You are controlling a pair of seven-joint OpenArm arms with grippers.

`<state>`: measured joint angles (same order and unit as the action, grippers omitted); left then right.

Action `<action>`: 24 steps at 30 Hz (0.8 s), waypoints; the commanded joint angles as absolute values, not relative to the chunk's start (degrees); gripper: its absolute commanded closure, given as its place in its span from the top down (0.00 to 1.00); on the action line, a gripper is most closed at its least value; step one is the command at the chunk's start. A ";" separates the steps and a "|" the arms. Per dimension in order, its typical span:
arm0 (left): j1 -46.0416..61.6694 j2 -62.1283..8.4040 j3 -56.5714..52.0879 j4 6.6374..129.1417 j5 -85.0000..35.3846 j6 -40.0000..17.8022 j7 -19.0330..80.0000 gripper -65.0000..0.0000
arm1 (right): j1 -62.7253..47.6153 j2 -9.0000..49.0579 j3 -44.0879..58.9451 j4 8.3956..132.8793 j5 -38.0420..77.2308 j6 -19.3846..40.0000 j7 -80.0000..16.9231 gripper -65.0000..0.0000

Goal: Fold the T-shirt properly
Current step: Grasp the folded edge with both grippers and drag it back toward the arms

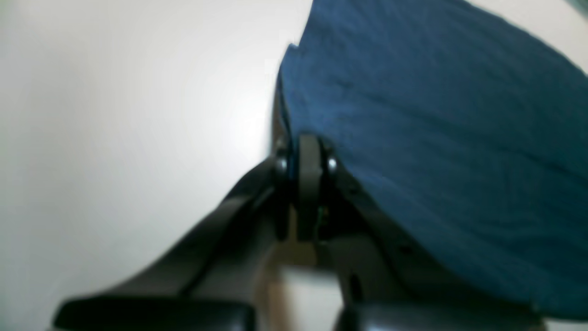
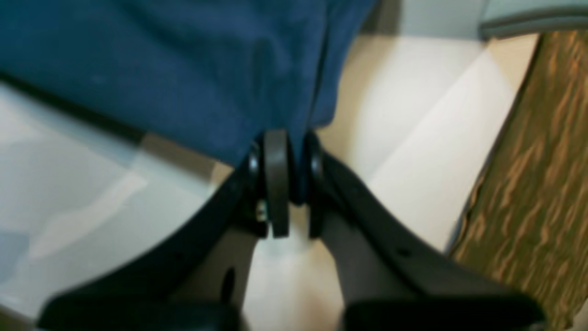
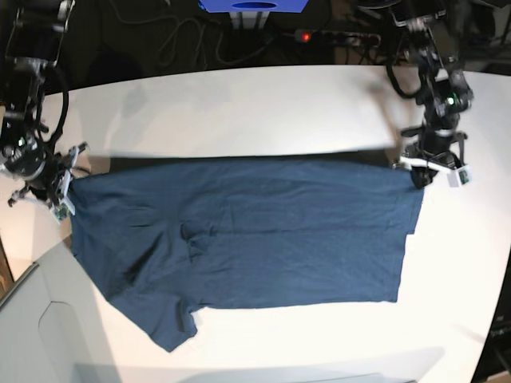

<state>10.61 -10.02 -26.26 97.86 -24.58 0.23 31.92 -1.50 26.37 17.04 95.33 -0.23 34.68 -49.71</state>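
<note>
The dark navy T-shirt (image 3: 255,231) is spread wide across the white table (image 3: 263,112), pulled taut along its far edge between my two grippers. My left gripper (image 3: 421,169) is shut on the shirt's far corner at the right of the base view; the left wrist view shows its jaws (image 1: 301,154) pinching the cloth's edge (image 1: 436,138). My right gripper (image 3: 64,185) is shut on the opposite far corner; the right wrist view shows it (image 2: 285,154) clamped on the fabric (image 2: 183,69). A sleeve (image 3: 168,323) hangs at the front left.
The table's curved edge runs down the left (image 3: 32,275), with grey floor below it. Cables and a power strip with a red light (image 3: 304,36) lie behind the table, beside a blue object (image 3: 254,6). A wood-grain surface (image 2: 528,161) shows beside the right gripper.
</note>
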 commanded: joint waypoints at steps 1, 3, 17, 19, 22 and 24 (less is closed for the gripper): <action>11.38 -10.42 -26.51 99.91 -24.84 0.13 30.81 0.00 | -2.68 27.03 17.45 97.27 -0.13 35.12 -49.27 0.00; 14.46 -9.80 -26.51 101.76 -24.84 0.13 30.73 0.00 | -5.93 26.68 18.95 99.38 -0.13 35.12 -49.27 0.00; 29.58 -3.82 -36.79 114.42 -24.84 0.04 31.43 0.00 | -17.01 25.36 27.03 102.55 -0.13 35.38 -49.19 0.00; 31.96 -2.95 -36.70 115.21 -24.84 -0.04 31.34 0.00 | -17.71 25.27 27.03 103.16 -0.13 35.38 -49.19 0.00; 33.71 -1.89 -36.70 114.86 -24.84 -0.04 31.34 0.00 | -17.98 25.27 27.12 102.90 -0.13 35.38 -49.54 0.00; 34.77 -0.75 -36.97 114.33 -24.84 -0.04 31.34 0.00 | -19.47 25.27 27.12 102.90 -0.13 35.38 -49.45 0.00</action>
<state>34.00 -0.51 -36.47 113.60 -24.71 -0.25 32.40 -19.25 24.23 26.52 102.15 0.08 34.70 -49.43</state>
